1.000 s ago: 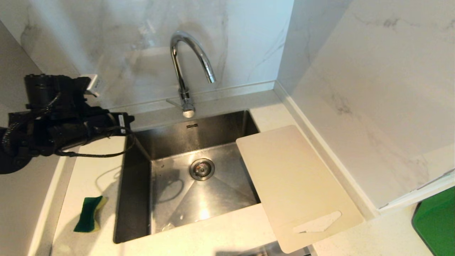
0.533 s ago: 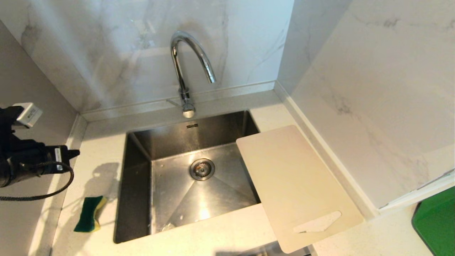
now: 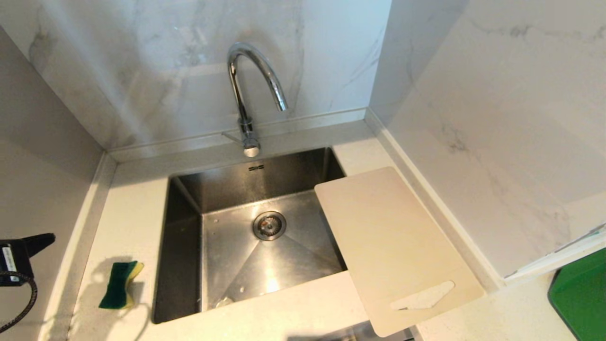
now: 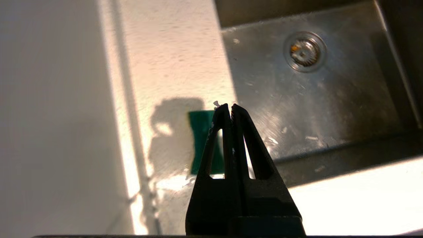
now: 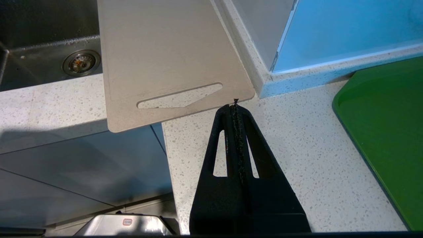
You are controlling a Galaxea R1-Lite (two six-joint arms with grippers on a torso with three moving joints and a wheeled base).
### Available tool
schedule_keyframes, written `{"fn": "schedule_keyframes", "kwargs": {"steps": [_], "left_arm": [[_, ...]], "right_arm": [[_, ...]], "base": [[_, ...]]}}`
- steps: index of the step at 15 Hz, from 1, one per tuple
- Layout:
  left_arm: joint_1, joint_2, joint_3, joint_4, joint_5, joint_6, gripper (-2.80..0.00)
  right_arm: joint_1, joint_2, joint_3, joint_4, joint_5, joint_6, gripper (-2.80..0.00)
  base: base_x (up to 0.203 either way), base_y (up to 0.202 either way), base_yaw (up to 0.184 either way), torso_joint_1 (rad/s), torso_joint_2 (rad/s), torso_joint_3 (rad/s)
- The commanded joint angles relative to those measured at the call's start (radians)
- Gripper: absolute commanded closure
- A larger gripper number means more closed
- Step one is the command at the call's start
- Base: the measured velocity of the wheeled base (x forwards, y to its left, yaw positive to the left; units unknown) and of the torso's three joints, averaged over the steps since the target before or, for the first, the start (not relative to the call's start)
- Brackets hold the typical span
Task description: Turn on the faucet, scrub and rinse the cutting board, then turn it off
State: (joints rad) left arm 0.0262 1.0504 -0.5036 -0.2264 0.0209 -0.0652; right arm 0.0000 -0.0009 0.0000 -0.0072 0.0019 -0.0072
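The chrome faucet (image 3: 246,94) stands behind the sink (image 3: 180,246); no water shows at its spout, and its thin lever (image 3: 230,136) points left. The beige cutting board (image 3: 393,246) lies flat on the counter at the right, one corner over the sink, its handle cutout nearest me; the right wrist view also shows the cutting board (image 5: 165,49). My left gripper (image 3: 49,236) is at the far left edge, shut and empty (image 4: 230,105), above the green-and-yellow sponge (image 4: 200,138). My right gripper (image 5: 233,105) hangs shut and empty just short of the board's handle end.
The sponge (image 3: 118,284) lies on the counter left of the sink. A bright green flat object (image 3: 580,303) sits at the far right. Marble walls close in behind and on the right. The sink drain (image 3: 269,225) is uncovered.
My left arm has drawn back from beside the faucet lever, down and to the left, and now only its tip shows at the head view's edge. Faucet, board and sponge have not moved.
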Motion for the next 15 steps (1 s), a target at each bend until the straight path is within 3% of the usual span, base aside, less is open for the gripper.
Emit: {"fn": "schedule_keyframes", "kwargs": {"steps": [1, 3, 7, 15], "left_arm": [[0.053, -0.078, 0.059, -0.024, -0.001, -0.012, 0.0], [0.064, -0.146, 0.113, -0.03, -0.007, -0.01, 0.0], [0.006, -0.313, 0.204, -0.022, 0.002, -0.012, 0.0], [-0.105, -0.713, 0.375, 0.101, 0.068, 0.013, 0.0]], "right_arm": [[0.0, 0.001, 0.002, 0.0, 0.001, 0.0, 0.0], [0.0, 0.001, 0.002, 0.0, 0.0, 0.0, 0.0], [0.0, 0.001, 0.002, 0.0, 0.0, 0.0, 0.0], [0.0, 0.001, 0.002, 0.0, 0.0, 0.0, 0.0]], "base": [[0.0, 0.0, 0.0, 0.0, 0.0, 0.0], [0.0, 0.0, 0.0, 0.0, 0.0, 0.0], [0.0, 0.0, 0.0, 0.0, 0.0, 0.0], [0.0, 0.0, 0.0, 0.0, 0.0, 0.0]]}}
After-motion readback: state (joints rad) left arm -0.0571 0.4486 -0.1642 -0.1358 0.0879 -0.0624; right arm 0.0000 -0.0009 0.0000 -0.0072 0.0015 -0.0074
